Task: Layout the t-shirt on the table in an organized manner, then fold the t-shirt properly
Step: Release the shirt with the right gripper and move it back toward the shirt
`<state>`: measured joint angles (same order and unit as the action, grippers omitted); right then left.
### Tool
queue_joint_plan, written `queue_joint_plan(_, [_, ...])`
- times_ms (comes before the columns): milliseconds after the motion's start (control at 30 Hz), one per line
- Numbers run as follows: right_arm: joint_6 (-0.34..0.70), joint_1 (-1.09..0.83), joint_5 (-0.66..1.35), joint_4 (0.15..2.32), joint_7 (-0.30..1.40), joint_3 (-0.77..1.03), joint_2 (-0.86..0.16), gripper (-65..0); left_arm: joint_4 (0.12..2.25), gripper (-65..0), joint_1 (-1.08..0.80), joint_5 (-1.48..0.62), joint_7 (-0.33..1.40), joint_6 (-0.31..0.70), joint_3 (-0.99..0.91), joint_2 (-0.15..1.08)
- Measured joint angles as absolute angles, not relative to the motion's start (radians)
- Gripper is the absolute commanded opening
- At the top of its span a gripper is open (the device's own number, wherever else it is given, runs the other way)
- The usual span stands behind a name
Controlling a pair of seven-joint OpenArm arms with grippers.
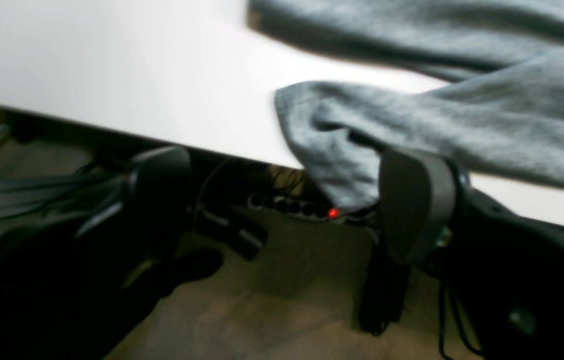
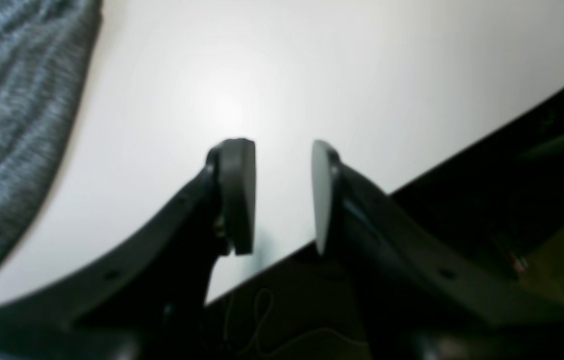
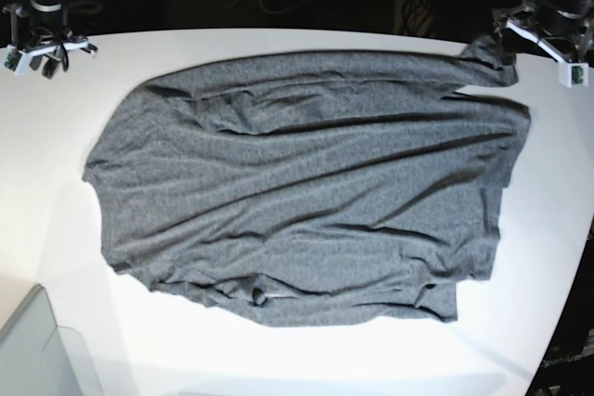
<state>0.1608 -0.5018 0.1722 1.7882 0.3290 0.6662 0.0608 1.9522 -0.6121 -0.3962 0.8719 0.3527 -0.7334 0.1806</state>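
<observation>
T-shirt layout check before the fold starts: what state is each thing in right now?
t-shirt: spread flat on the table, wrinkled, unfolded; one corner hangs over the far edge by the left gripper.
table: white, carrying the shirt.
left gripper: open wide; shirt corner lies below one finger, not clamped.
right gripper: open, empty, above bare table at its edge, apart from the shirt.
bin: at the near corner, contents unclear.

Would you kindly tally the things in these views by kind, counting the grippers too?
T-shirt: 1
Table: 1
Bin: 1
Grippers: 2, left gripper, jaws wide apart by the shirt's corner; right gripper, jaws apart, empty
Total: 5
</observation>
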Motion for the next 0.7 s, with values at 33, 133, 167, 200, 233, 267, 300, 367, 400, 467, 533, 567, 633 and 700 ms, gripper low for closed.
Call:
queue_joint_plan(33, [0.161, -0.504, 0.173, 1.788, 0.329, 0.662, 0.061, -45.2, 1.95, -7.3, -0.594, -0.377, 0.868, 0.353, -0.731, 0.18])
queue_joint_plan(133, [0.164, -0.525, 0.172, 1.788, 0.331, 0.661, 0.061, -45.2, 1.917, -7.3, -0.548, -0.325, 0.85, 0.356, -0.73, 0.176])
queue_joint_plan(167, [0.164, -0.529, 0.172, 1.788, 0.33, 0.662, 0.061, -45.2, 1.901, -7.3, -0.533, -0.303, 0.857, 0.355, -0.73, 0.162])
queue_joint_plan(200, [0.164, -0.528, 0.172, 1.788, 0.33, 0.663, 0.061, -45.2, 1.886, -7.3, -0.524, -0.288, 0.865, 0.352, -0.729, 0.148])
queue_joint_plan(233, [0.164, -0.527, 0.172, 1.788, 0.33, 0.662, 0.062, -45.2, 1.873, -7.3, -0.518, -0.281, 0.866, 0.354, -0.729, 0.14])
queue_joint_plan(267, [0.165, -0.526, 0.173, 1.788, 0.329, 0.661, 0.062, -45.2, 1.865, -7.3, -0.511, -0.259, 0.868, 0.356, -0.728, 0.134])
queue_joint_plan(300, [0.164, -0.525, 0.173, 1.788, 0.329, 0.661, 0.062, -45.2, 1.862, -7.3, -0.5, -0.239, 0.868, 0.355, -0.727, 0.127])
queue_joint_plan(367, [0.164, -0.526, 0.173, 1.788, 0.329, 0.663, 0.061, -45.2, 1.861, -7.4, -0.493, -0.235, 0.856, 0.353, -0.712, 0.118])
queue_joint_plan(400, [0.164, -0.526, 0.173, 1.788, 0.33, 0.664, 0.061, -45.3, 1.86, -7.5, -0.494, -0.227, 0.858, 0.353, -0.693, 0.118])
queue_joint_plan(467, [0.165, -0.527, 0.172, 1.788, 0.33, 0.664, 0.062, -45.4, 1.852, -7.5, -0.499, -0.222, 0.861, 0.356, -0.66, 0.111])
queue_joint_plan(533, [0.165, -0.527, 0.173, 1.788, 0.329, 0.664, 0.064, -45.5, 1.83, -7.7, -0.508, -0.22, 0.856, 0.356, -0.628, 0.11])
queue_joint_plan(567, [0.164, -0.527, 0.173, 1.788, 0.33, 0.664, 0.064, -45.5, 1.814, -7.7, -0.513, -0.223, 0.858, 0.356, -0.615, 0.109])
queue_joint_plan(633, [0.164, -0.527, 0.172, 1.788, 0.329, 0.664, 0.064, -45.5, 1.781, -7.7, -0.515, -0.225, 0.866, 0.359, -0.6, 0.105])
queue_joint_plan(700, [0.165, -0.527, 0.173, 1.788, 0.329, 0.663, 0.064, -45.5, 1.763, -7.7, -0.515, -0.23, 0.859, 0.36, -0.601, 0.107])
